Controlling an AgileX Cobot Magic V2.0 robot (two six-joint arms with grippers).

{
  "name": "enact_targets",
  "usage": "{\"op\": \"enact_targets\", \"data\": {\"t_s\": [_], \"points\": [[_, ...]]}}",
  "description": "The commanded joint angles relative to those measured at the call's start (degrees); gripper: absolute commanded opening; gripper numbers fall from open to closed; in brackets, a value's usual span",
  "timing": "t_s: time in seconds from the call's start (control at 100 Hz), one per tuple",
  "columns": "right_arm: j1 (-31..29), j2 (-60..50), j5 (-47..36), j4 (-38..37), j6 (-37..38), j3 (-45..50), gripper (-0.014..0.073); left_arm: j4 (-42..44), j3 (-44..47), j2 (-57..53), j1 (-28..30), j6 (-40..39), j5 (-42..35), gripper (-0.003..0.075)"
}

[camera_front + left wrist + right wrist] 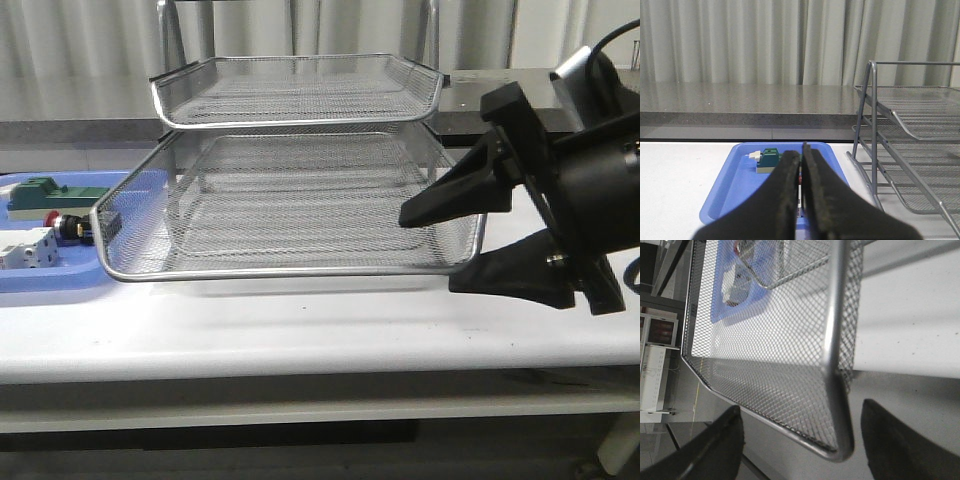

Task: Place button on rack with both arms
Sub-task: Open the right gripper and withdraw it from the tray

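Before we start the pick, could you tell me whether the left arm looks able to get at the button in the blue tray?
Probably yes: the left claw points at the blue tray, nothing stands between, though its jaws are shut.

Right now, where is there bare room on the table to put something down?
The white table is bare in front of the rack. The blue tray on the left is crowded with the button and other parts. The right gripper straddles the rack's right corner.
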Motion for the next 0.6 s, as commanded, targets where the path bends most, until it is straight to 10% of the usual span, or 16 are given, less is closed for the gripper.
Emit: {"op": "enact_targets", "data": {"t_s": [0.0,0.26,0.59], "points": [[-1.0,-4.0,2.7,-0.1,1.2,0.5,0.0508,0.1,2.7,-1.9,0.0,-0.5,-4.2,0.0004],[-9.5,-13.8,2.7,-9.8,7.2,5.2,0.0508,0.1,2.7,-1.9,0.0,-0.5,-4.2,0.0004],[-22.2,-32.4,2.5,-39.8,29.5,1.5,0.0508,0.1,2.7,-1.9,0.0,-0.5,-4.2,0.0004]]}}
